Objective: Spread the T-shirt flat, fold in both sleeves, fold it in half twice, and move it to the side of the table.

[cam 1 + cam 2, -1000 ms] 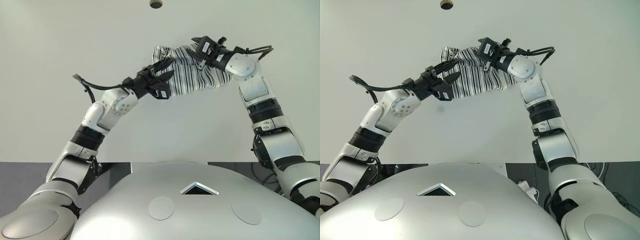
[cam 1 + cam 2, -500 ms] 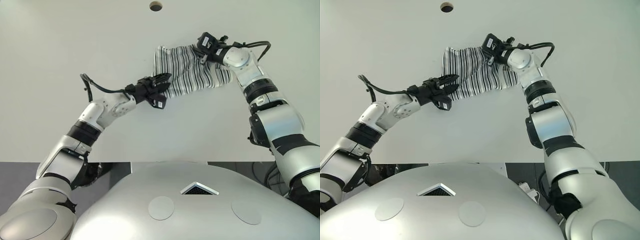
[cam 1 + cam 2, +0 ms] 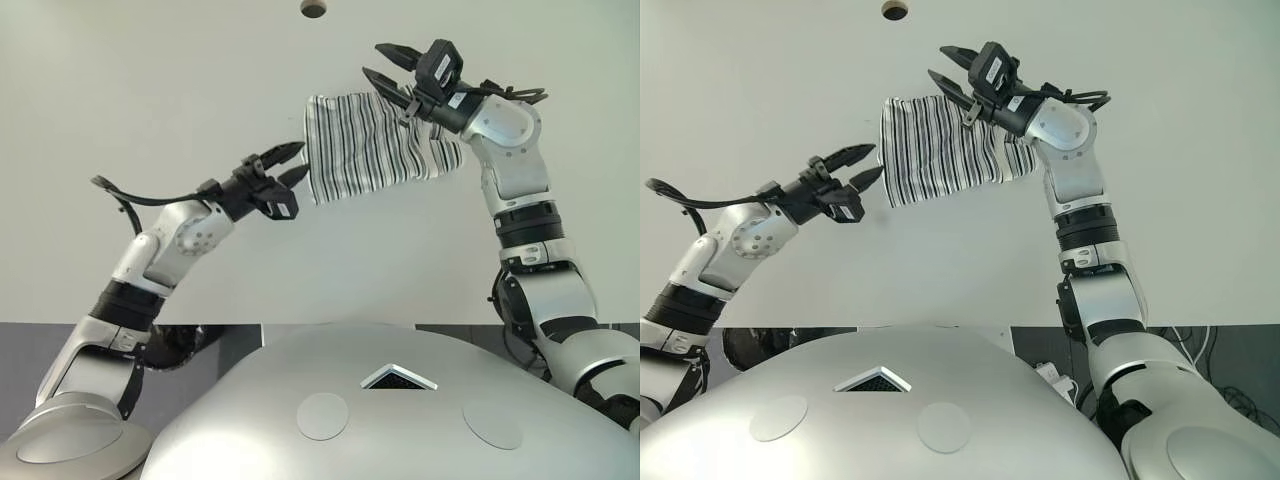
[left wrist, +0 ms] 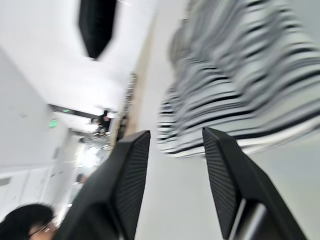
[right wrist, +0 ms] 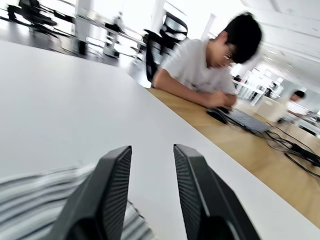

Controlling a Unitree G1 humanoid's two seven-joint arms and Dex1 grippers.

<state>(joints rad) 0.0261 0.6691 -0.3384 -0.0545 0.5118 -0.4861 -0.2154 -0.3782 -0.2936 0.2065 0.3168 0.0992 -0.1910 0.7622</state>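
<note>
T-shirt (image 3: 365,145), apparently fully folded, lies compact on the table (image 3: 150,80); left gripper (image 3: 290,160) and right gripper (image 3: 378,62) are partly open, holding nothing.

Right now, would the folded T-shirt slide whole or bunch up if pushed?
Probably floppy: the T-shirt lies in soft layers, rumpled at one end. Likely light and thin, so a one-sided push may bunch it on the smooth table.
</note>
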